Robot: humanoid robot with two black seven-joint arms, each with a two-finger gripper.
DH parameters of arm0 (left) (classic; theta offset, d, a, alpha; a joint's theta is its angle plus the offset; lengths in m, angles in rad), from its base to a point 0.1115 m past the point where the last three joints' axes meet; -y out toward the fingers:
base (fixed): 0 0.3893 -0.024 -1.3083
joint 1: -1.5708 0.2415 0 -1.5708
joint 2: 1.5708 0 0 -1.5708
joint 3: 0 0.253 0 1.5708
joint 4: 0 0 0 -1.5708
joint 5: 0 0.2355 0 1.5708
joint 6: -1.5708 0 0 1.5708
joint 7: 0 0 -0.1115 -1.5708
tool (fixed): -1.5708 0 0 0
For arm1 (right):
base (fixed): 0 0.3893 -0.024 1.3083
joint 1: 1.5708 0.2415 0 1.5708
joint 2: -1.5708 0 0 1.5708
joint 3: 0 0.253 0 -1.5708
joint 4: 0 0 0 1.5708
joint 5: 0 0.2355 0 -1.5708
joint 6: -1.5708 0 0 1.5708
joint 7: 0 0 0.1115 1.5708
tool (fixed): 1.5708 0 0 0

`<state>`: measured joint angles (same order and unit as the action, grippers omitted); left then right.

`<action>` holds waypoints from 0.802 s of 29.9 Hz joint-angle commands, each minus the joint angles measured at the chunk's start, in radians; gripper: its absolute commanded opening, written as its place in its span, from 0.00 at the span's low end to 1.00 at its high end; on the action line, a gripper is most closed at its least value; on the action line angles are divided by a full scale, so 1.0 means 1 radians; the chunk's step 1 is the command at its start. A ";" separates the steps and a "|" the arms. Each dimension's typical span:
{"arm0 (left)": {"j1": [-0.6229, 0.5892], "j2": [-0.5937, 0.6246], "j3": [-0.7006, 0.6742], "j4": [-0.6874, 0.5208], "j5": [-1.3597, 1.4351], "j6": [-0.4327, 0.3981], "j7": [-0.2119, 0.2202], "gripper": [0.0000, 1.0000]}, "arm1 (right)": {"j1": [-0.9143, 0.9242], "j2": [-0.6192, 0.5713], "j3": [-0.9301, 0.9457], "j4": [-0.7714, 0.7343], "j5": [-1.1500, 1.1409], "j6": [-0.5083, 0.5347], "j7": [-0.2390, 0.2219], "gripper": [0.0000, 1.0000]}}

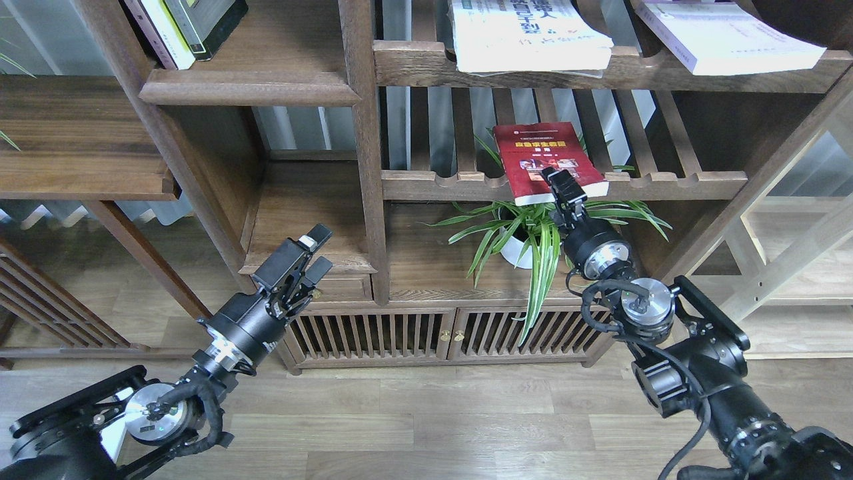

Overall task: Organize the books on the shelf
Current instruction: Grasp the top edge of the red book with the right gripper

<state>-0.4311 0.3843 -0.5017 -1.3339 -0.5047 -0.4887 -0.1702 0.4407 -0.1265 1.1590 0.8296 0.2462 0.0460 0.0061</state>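
The dark bookcase's upper plank shelf (666, 75) carries a white book (526, 33) and a lavender book (723, 37); a slatted rack (666, 180) below carries a red book (548, 160).

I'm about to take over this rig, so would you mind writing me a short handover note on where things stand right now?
Right claw: at the near edge of the red book; can't tell if it is open or gripping.
Left claw: open, empty, low in front of the bookcase.
Red book lies flat on the slatted rack, overhanging its front rail. White book and lavender book lie flat on the rack above.
Solid shelf, upper left, has other books standing on it.
Done: nothing evident. Left: all three books.
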 commanded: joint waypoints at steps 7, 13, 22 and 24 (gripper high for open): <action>0.002 0.013 0.002 0.002 0.002 0.000 0.000 0.99 | 0.055 0.008 0.002 -0.076 0.024 0.000 0.000 1.00; 0.002 0.015 0.002 0.004 0.003 0.000 0.001 0.99 | 0.085 0.010 0.005 -0.125 0.041 0.000 0.000 1.00; 0.002 0.025 0.002 0.005 0.003 0.000 0.000 0.99 | 0.118 0.028 0.008 -0.170 0.097 -0.008 0.003 1.00; 0.002 0.028 0.002 0.005 0.003 0.000 0.000 0.99 | 0.118 0.030 0.008 -0.170 0.097 -0.008 0.005 1.00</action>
<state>-0.4295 0.4089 -0.4997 -1.3291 -0.5016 -0.4887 -0.1689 0.5578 -0.1017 1.1660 0.6619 0.3431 0.0387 0.0090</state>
